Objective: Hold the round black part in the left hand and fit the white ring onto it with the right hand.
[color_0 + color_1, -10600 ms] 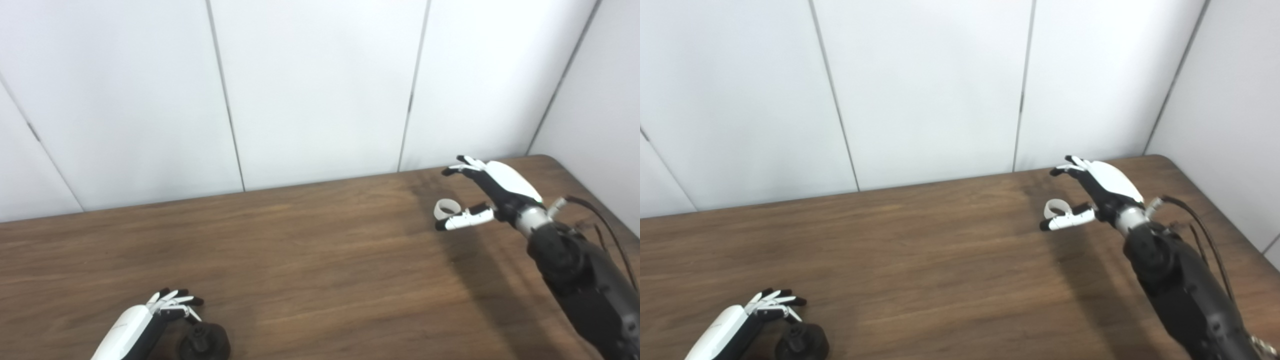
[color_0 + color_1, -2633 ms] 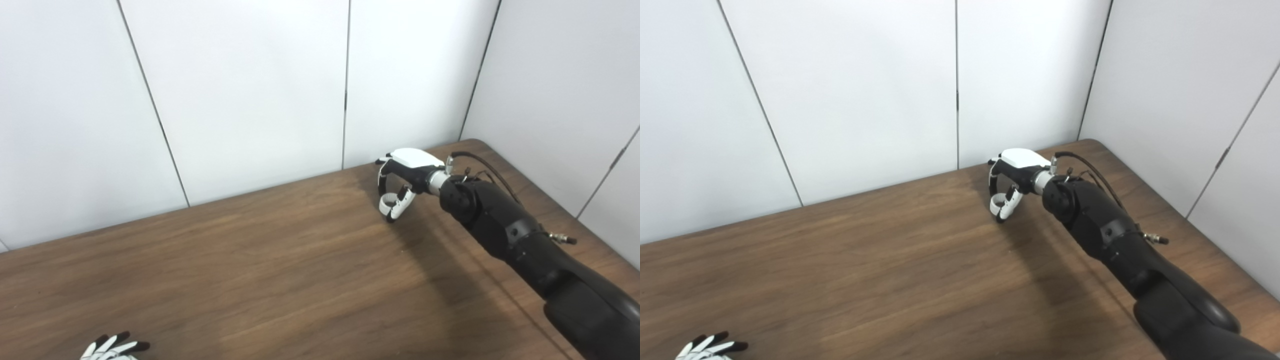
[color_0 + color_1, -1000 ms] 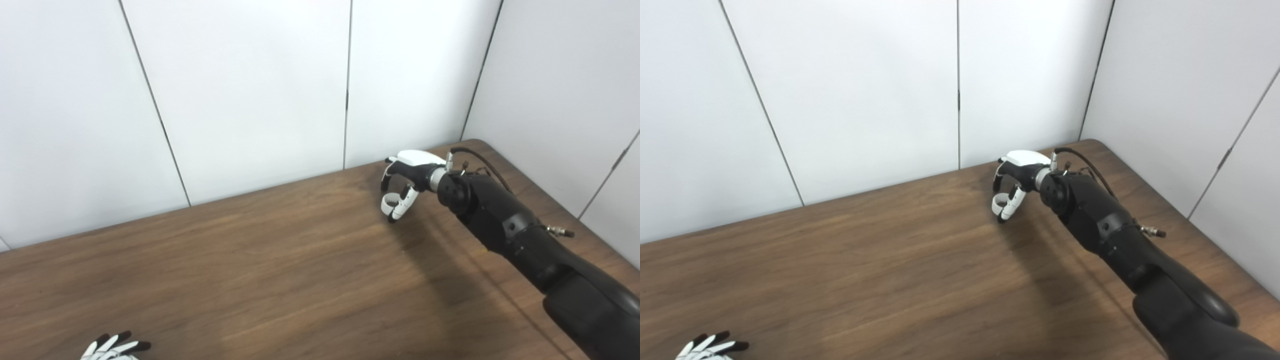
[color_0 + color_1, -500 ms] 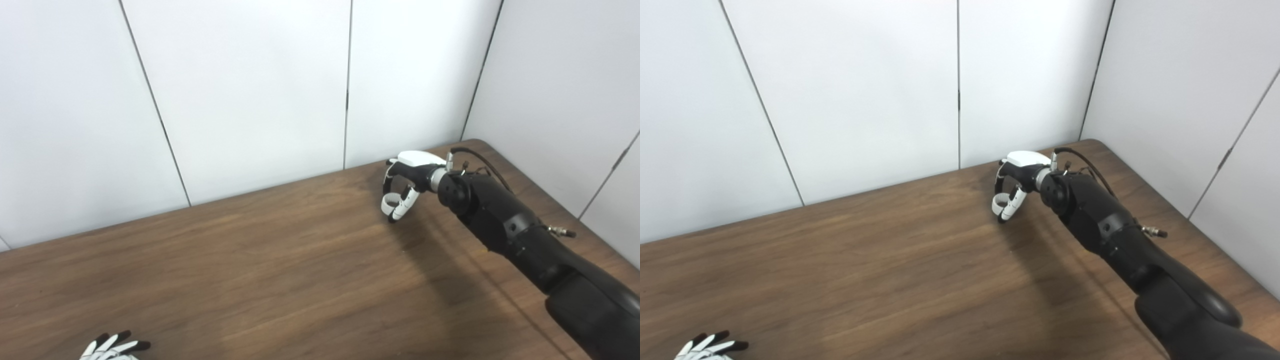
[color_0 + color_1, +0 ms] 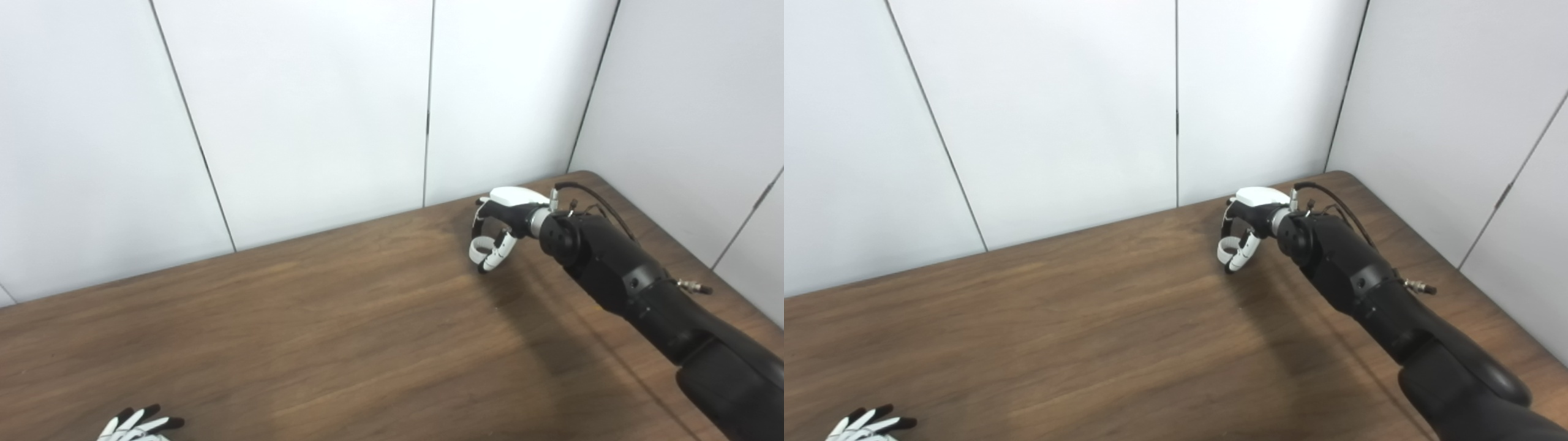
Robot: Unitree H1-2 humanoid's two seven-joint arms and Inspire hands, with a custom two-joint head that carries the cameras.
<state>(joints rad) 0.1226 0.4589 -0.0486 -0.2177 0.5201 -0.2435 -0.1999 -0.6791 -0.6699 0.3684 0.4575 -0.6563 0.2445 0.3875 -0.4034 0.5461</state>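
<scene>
1. Broadly, the wooden table fills the lower part of both views, with white wall panels behind — a plain setting, with nothing else on the bare wood that shows.
2. Next in size, the black right arm reaches in from the lower right toward the far corner of the table, probably because that is where the ring lies.
3. At its end, the right hand arches palm-down, fingers and thumb curled round the white ring. I judge it closed on the ring, low over the wood; whether the ring has left the surface I cannot tell.
4. Only fingertips of the left hand show at the bottom left edge, spread apart and well apart from the right hand (so whether it holds anything I cannot tell).
5. Smallest, the ring — a short, smooth white band, open through the middle, lying roughly flat between the fingers.
6. Missing from both views is the round black part, so fitting seems some way off.
</scene>
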